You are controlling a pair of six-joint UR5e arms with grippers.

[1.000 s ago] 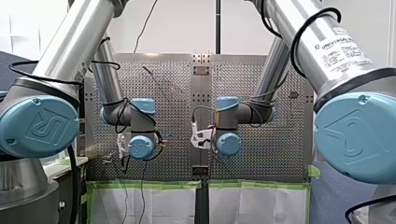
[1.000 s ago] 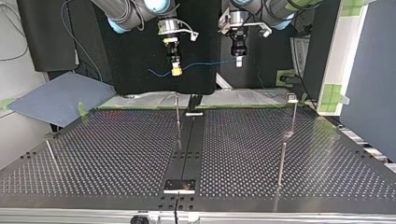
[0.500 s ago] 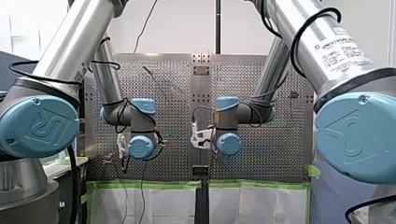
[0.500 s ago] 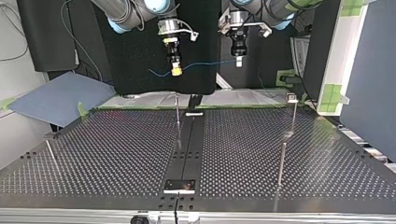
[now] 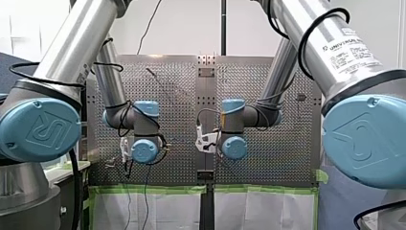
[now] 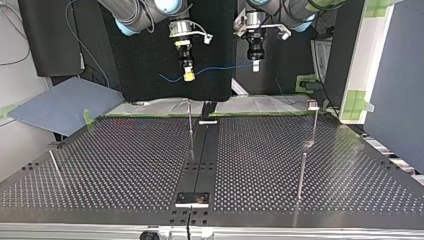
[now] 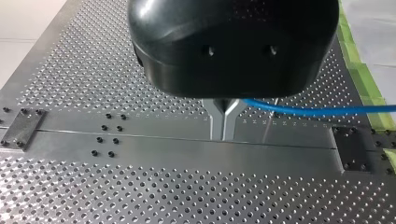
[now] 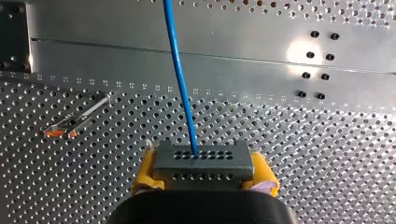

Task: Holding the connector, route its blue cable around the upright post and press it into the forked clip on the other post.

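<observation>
High above the perforated table (image 6: 125, 165) in the top view, my right gripper (image 6: 188, 76) hangs at the left and my left gripper (image 6: 255, 65) at the right. The blue cable (image 6: 222, 67) spans the gap between them. In the right wrist view, the yellow pads (image 8: 148, 170) are shut on the grey connector (image 8: 201, 161), and the blue cable (image 8: 180, 79) runs straight ahead from it. My left gripper (image 7: 224, 122) has its metal fingers shut on the blue cable (image 7: 317, 111), which leads off sideways. An upright post (image 6: 190, 127) stands mid-table; another post (image 6: 314, 125) carries a clip head (image 6: 313, 105).
A third thin post (image 6: 301, 175) stands nearer the camera at the top view's right, and a leaning rod (image 6: 55, 166) at its left. A dark centre rail (image 6: 200, 160) with bolted plates runs down the table. Both arms' wrists (image 5: 145, 151) hover over the board in the front view.
</observation>
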